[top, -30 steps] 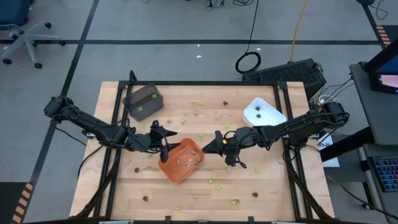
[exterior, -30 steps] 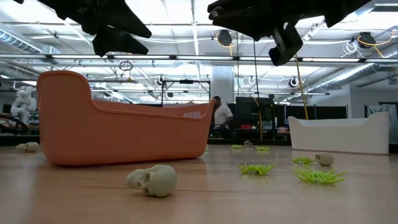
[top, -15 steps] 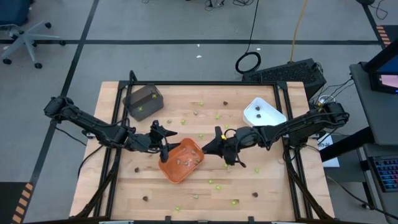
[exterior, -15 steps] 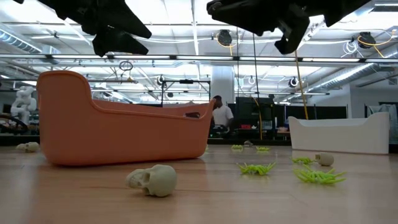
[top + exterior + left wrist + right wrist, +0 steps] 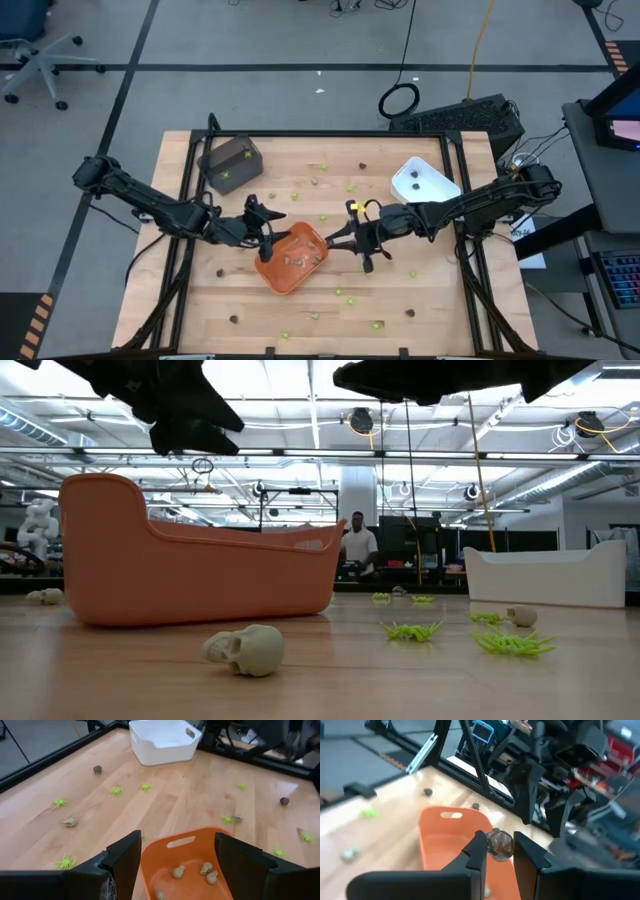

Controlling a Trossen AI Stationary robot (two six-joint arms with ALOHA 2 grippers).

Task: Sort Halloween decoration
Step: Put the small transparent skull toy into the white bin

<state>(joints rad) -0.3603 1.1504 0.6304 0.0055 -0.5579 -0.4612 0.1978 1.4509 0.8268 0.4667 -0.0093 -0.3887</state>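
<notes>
An orange tray sits mid-table and holds several tan-grey pieces. My right gripper hovers at the tray's right rim, shut on one small dark brown piece. My left gripper stands open above the tray's left side, touching nothing. Other pieces of the Halloween decoration lie loose on the wood: lime-green spiders, a tan skull and dark brown bits. My right gripper pinches the small roundish dark brown piece between its two fingertips. The fingers reach in about level from the table's right. The piece is lifted clear, above the orange tray's right end.
A white tray stands at the back right, and a dark grey tray at the back left. Loose pieces dot the table near its front edge. A person stands in the room beyond the table.
My right gripper has rolled about its own pointing line while staying in place at the tray's right rim, still shut on the piece. In the low view, the part of it that hung down has swung up out of the picture.
</notes>
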